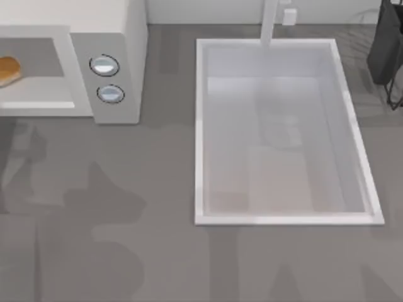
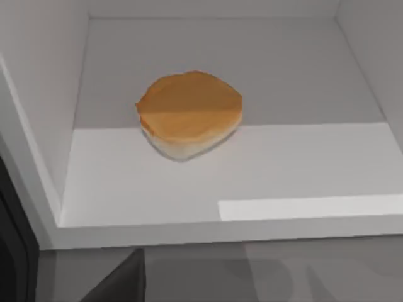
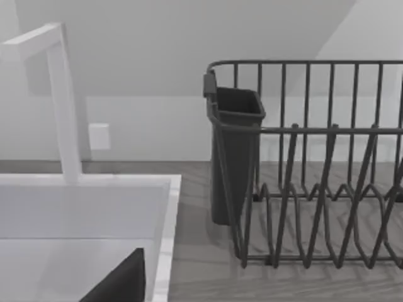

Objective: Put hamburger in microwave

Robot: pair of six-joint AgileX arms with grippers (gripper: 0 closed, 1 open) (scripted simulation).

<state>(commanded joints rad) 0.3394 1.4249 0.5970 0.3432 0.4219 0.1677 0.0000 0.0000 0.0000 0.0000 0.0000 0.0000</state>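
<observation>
Looks like the main job's basically done: the hamburger [image 2: 189,114] is sitting on the floor of the microwave [image 1: 119,31] cavity, door side open, nothing touching it. What's probably left is just backing the left arm away. The left wrist camera is looking in at the bun from just outside the opening, and I can't tell whether that gripper is spread or closed. The right arm is idling over by the sink [image 1: 203,126] and dish rack [image 3: 315,163].
</observation>
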